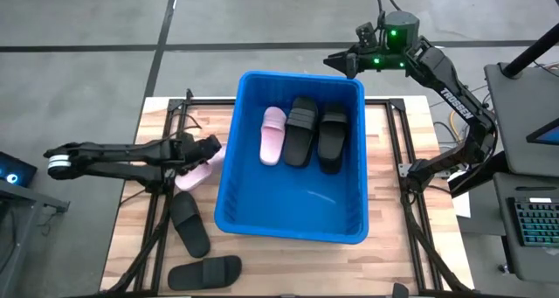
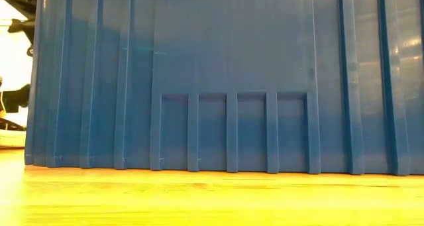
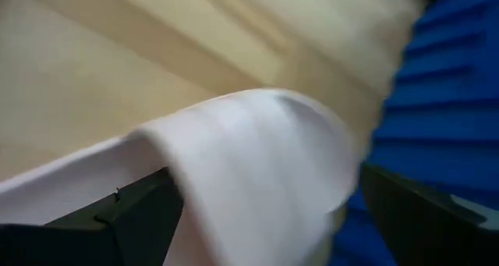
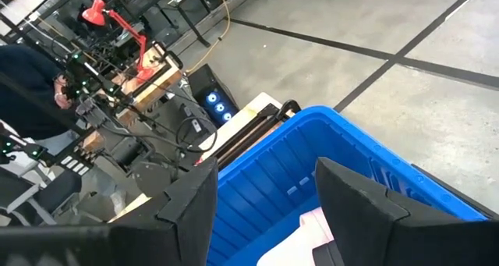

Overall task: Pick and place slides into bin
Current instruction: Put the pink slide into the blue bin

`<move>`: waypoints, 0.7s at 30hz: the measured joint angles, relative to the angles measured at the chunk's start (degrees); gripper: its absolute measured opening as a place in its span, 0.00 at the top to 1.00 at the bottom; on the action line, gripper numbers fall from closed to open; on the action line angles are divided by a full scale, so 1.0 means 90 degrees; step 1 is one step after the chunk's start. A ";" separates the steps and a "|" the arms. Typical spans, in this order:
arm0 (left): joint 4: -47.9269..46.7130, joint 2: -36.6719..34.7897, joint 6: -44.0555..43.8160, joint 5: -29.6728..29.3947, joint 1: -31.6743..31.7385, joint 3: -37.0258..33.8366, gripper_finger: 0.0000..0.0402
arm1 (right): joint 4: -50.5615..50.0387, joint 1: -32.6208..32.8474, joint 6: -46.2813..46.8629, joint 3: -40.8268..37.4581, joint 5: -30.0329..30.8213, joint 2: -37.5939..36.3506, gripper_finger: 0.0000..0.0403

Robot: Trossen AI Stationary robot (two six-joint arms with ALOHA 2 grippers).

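Note:
The blue bin [image 1: 301, 224] stands mid-table and fills the low view with its wall [image 2: 225, 80]. Inside it lie one pale pink slide [image 1: 273, 134] and two black slides [image 1: 301, 130] [image 1: 332, 139]. Another pink slide [image 1: 194, 173] rests flat on the table by the bin's left wall. My left gripper [image 1: 210, 149] is open and low over that pink slide [image 3: 257, 164], one finger on each side of it. My right gripper [image 1: 336, 62] hangs open, high above the bin's far right corner [image 4: 265, 211]. My left gripper comes at the pink slide's wide strap [image 3: 234, 141] slanting down from the table's left, with its fingers [image 3: 132, 215] on either side of it. The slide lies on the table. I cannot tell whether either finger touches it.
Two black slides [image 1: 189, 224] [image 1: 206, 272] lie on the wood near the table's front left. The bin's left wall [image 3: 444, 102] is close beside my left gripper. Black frame rails [image 1: 166, 114] run along the table's edges. A person sits in the room beyond [image 4: 31, 86].

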 joint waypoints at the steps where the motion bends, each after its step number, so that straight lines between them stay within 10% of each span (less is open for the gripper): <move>1: 0.0242 -0.0009 0.0000 -0.0087 0.0004 -0.0059 0.10 | 0.0000 0.0000 0.0000 0.0000 0.0000 0.0000 0.49; 11: 0.1602 0.0218 -0.0262 -0.0375 0.0012 -0.0774 0.17 | 0.0000 0.0002 0.0000 0.0000 0.0000 0.0000 0.49; 21: 0.3006 0.0358 -0.0307 -0.0395 0.0014 -0.1195 0.61 | -0.0005 0.0000 0.0000 0.0000 0.0000 0.0000 0.49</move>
